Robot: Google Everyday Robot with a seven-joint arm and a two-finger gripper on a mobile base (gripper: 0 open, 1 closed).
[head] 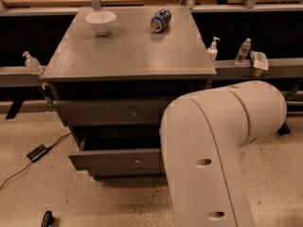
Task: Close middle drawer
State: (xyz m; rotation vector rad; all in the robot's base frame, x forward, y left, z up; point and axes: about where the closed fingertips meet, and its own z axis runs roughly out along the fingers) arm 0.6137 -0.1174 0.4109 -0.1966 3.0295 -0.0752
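The grey cabinet (128, 56) stands in the middle of the camera view. Its middle drawer (109, 159) is pulled out toward me, with a dark gap above its low front and a tiny pale knob (137, 161). The top drawer (104, 112), with a darker round knob, sits nearly flush. My thick white arm (213, 141) fills the lower right and covers the right part of both drawer fronts. My gripper is hidden behind the arm and does not show.
A white bowl (100, 21) and a blue can (160, 20) lying on its side rest on the cabinet top. Small bottles (213, 48) (242, 51) (31, 63) stand on rails at either side. A black adapter (37, 152) with its cable lies on the floor at the left.
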